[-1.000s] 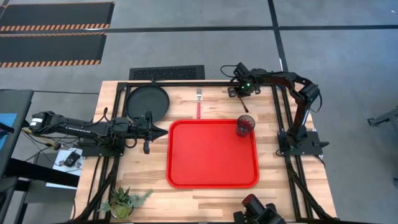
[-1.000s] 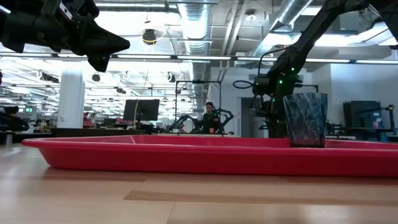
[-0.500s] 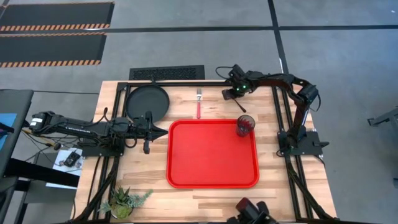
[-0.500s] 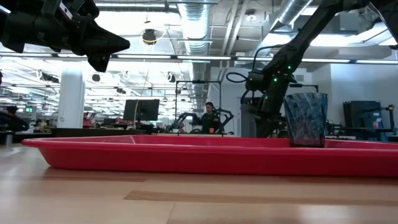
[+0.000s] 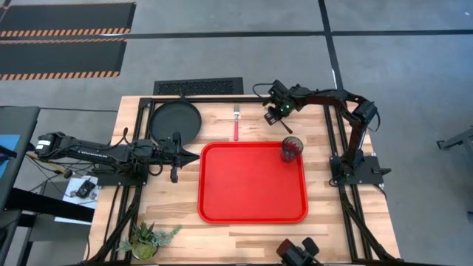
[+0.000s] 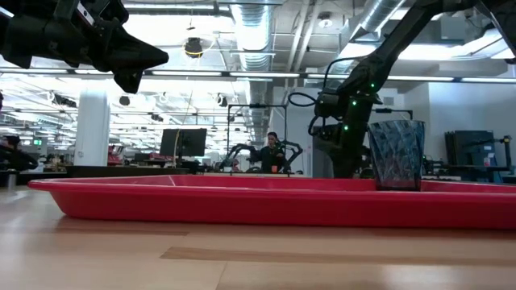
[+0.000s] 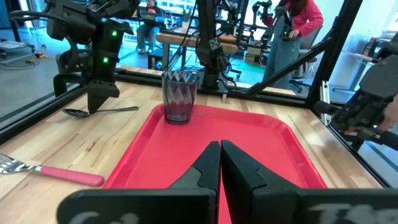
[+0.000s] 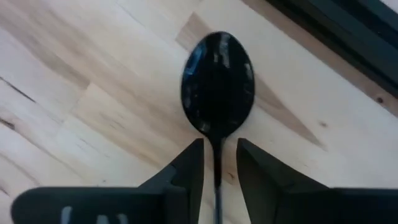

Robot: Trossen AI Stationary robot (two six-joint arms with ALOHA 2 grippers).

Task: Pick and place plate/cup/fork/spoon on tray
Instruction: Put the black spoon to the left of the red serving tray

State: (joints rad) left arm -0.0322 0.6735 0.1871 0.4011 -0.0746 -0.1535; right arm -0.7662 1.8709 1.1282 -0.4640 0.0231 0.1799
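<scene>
Your left arm stretches level across the table's left side, wrist straight, and its dark two-finger left gripper points toward the table's middle with both fingers pressed together, holding nothing. Your right arm reaches from its base on the right, elbow bent, to the far edge. Its dark two-finger right gripper points steeply down there, fingers parted by a narrow gap.

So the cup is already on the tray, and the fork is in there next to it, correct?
Not quite. The cup does stand on the tray, but the fork still lies on the wooden table outside it, as the high view shows.
</scene>
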